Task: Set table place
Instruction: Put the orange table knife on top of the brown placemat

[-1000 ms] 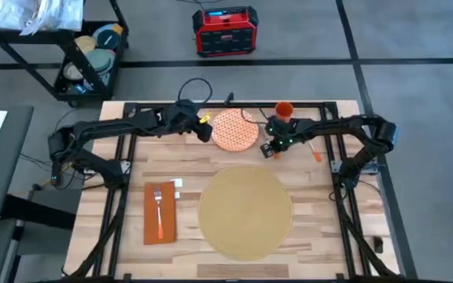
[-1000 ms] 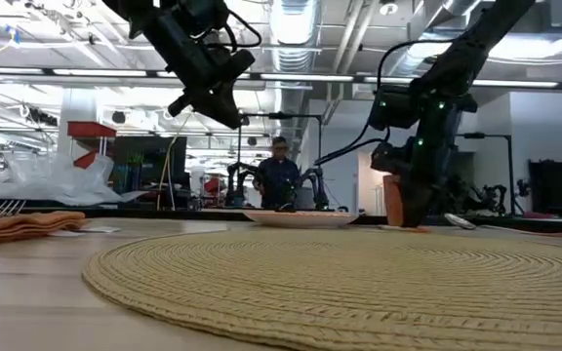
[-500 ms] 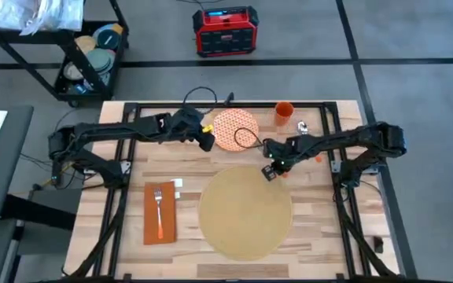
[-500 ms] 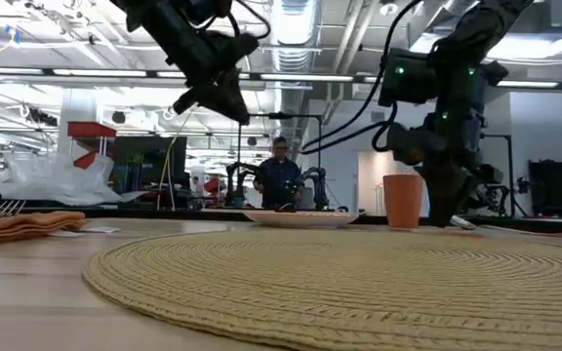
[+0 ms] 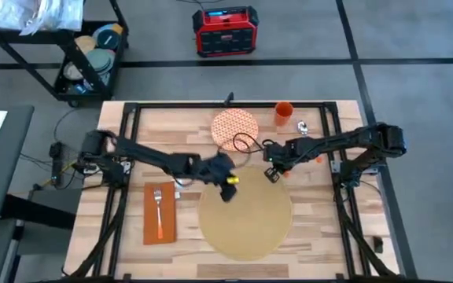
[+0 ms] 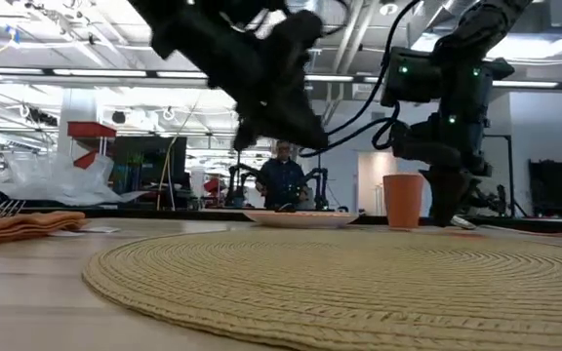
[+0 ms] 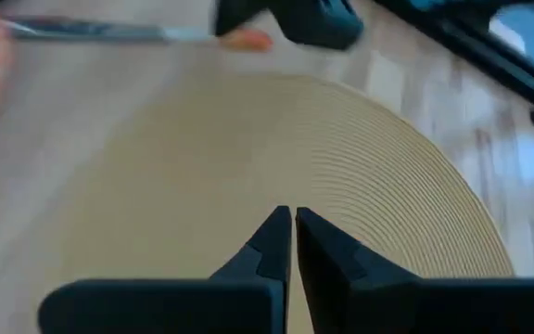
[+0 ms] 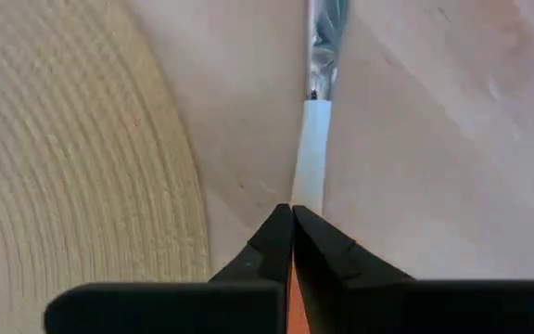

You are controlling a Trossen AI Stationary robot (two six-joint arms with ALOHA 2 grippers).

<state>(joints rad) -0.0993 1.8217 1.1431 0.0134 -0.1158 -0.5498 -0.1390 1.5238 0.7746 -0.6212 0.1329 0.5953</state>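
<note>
On the left part of the light plank table (image 5: 313,236), a rust-orange napkin (image 5: 160,214) is laid flat, with a fork (image 5: 159,211) resting on it. The left gripper (image 5: 228,187) is held well above the far left edge of the round tan woven placemat (image 5: 245,211), its jaws pressed together with nothing seen between them in the left wrist view. The placemat is set in the near middle of the table, to the right of the napkin and apart from it. Beyond it, near the far edge, an orange-and-white patterned plate (image 5: 235,129) is seen, and to the right of that an orange cup (image 5: 283,113) stands upright. The right gripper (image 5: 273,172) is positioned just off the far right edge of the placemat, its jaws pinching the orange handle of a knife (image 8: 311,139), whose blade points away over bare wood.
</note>
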